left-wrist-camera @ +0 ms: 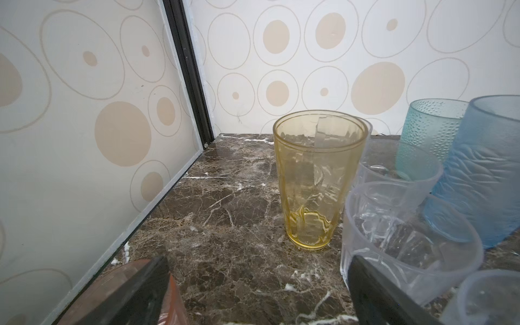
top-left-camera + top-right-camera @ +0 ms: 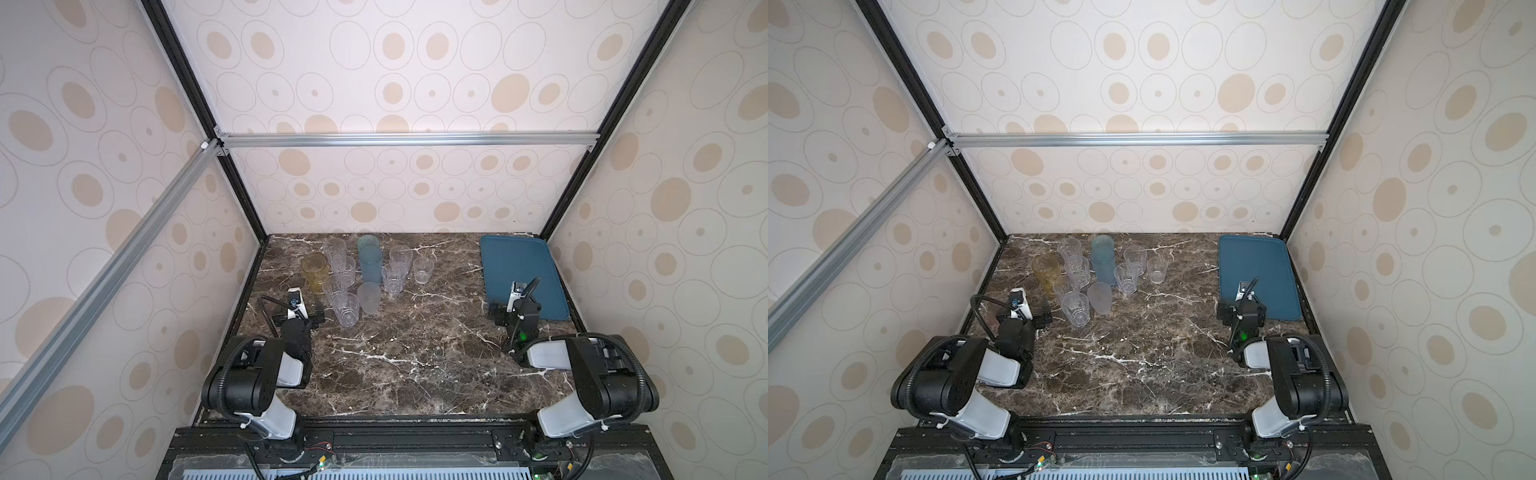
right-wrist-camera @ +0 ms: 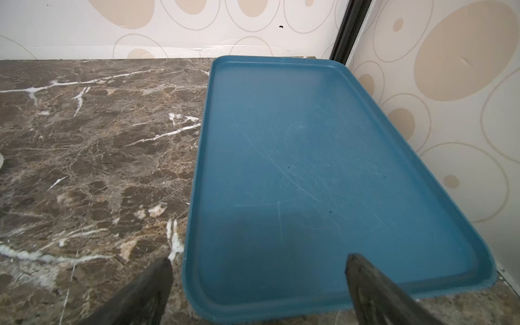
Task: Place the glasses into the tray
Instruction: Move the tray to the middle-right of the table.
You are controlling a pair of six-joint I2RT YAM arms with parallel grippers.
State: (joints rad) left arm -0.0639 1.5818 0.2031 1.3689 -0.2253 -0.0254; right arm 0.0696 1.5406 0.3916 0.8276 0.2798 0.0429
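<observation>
Left wrist view is showing the left tool (image 1: pixel 259 270) standing wide open and gripping nothing, its two dark fingers (image 1: pixel 374 289) framing bare desk (image 1: pixel 225 225). One finger is overlapping a small pinkish glass (image 1: pixel 132 289) at the picture's edge; whether they are touching I cannot tell. The other finger is sitting just in front of a clear faceted glass (image 1: pixel 408 239). Beyond the gap an amber glass (image 1: pixel 315 183) is standing upright, mouth pointing up, long axis vertical.

Right wrist view is showing the right tool (image 3: pixel 259 261) likewise spread wide and holding nothing. It is straddling the near corner of the tray (image 3: pixel 309 140) on the side toward the desk's middle: one finger is hanging over the desk, the other over the tray's near short rim.

In both top views the glasses (image 2: pixel 345 270) are clustering on the left half of the desk, toward the back, all upright with rims pointing up. A frosted one (image 2: pixel 369 297) is standing among the nearest, two tall teal-blue ones (image 2: pixel 370 259) are lining up behind it, and clear ones are standing on either side.

Farthest back, the tray is lying flat in the far right corner, just beside the right wall (image 2: pixel 665 249). Its long axis is running from near to far, and it is lying well apart from the glasses.
</observation>
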